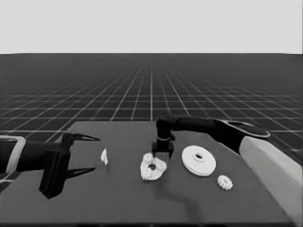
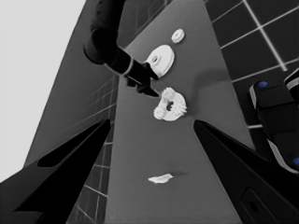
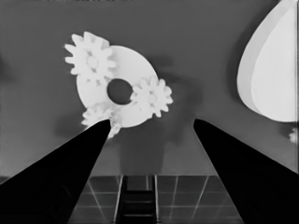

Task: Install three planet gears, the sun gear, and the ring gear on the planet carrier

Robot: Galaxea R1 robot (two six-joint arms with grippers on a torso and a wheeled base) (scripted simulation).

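White planet gears [image 3: 91, 59], three already sitting on the smaller round part [image 3: 128, 70]. Right gripper [image 3: 152, 123] hovers there spread and empty, so I'd fetch the loose gear [image 1: 225, 182] next and lower it straight into the centre hole.

Three gears [image 3: 151, 96] on smaller round part [image 3: 133, 70]

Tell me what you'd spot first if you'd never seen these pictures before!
First, the smaller round part in the middle of the table, with three gears sitting on it around its hole. The right hand hangs open just behind it. To its right lies the larger round part, with one spare gear nearer the table's front edge, and the left hand waits open at the table's left end.
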